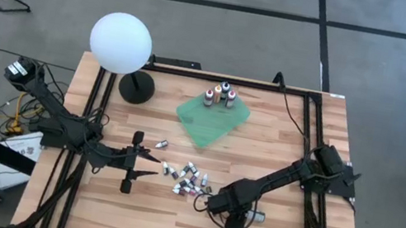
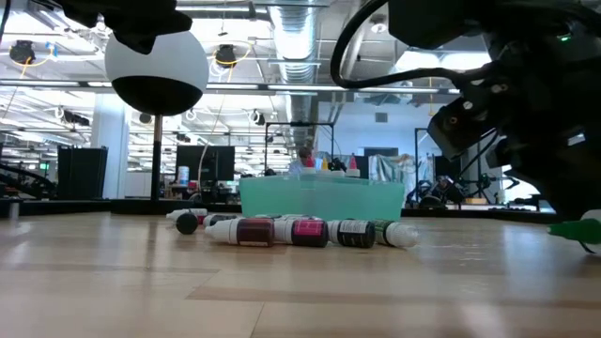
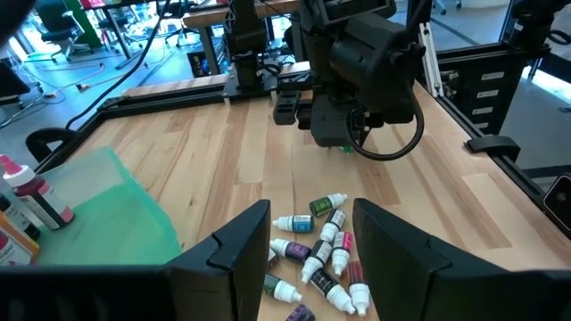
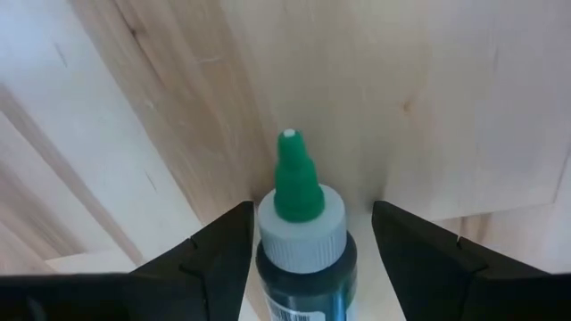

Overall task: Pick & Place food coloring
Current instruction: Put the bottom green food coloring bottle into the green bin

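Several small food coloring bottles lie in a pile (image 1: 189, 180) (image 2: 300, 231) on the wooden table, and one more lies apart (image 1: 161, 145). Other bottles (image 1: 220, 96) stand on the green tray (image 1: 212, 118). My left gripper (image 1: 146, 163) (image 3: 312, 241) is open and hovers to the left of the pile, pointing at it. My right gripper (image 1: 242, 215) (image 4: 308, 236) is low at the table to the right of the pile, open, with a finger on either side of a dark bottle (image 4: 303, 259). That bottle has a white collar and a green tip (image 2: 571, 228). My right gripper has the dark bottle between its fingers, which point down across the bottle, its green tip (image 4: 290, 178) pointing left. One finger (image 4: 223, 254) stands right at the white collar (image 4: 268, 227), and a gap shows at the other. Whether it touches, I cannot tell.
A lamp with a white globe (image 1: 121, 42) and a black base (image 1: 137, 86) stands at the far left. Black rails (image 1: 310, 150) run along the table's sides. Bare wood lies toward the near edge (image 1: 167, 225).
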Motion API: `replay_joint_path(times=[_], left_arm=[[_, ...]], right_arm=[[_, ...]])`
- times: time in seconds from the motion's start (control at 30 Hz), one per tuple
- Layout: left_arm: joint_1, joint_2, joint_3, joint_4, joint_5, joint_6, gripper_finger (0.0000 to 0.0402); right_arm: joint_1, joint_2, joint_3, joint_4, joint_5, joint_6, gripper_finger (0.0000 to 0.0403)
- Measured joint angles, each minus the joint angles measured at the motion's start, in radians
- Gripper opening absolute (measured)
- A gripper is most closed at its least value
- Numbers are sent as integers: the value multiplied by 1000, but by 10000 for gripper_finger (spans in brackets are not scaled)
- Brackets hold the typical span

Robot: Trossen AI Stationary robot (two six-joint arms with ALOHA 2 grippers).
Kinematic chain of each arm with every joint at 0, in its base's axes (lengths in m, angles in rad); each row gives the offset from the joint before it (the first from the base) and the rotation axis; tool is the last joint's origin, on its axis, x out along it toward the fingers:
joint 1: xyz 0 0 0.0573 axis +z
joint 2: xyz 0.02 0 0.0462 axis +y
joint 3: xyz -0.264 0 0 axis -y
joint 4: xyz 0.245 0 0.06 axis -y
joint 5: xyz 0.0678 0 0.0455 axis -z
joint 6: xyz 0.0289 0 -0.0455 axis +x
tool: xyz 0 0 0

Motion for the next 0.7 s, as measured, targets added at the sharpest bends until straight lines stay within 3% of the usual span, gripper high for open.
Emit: replay_joint_path(times=[0.7], left_arm=[[0,0,0,-4,0,-4,156]], right_arm=[[-9,0,-1,13,15,-9,212]])
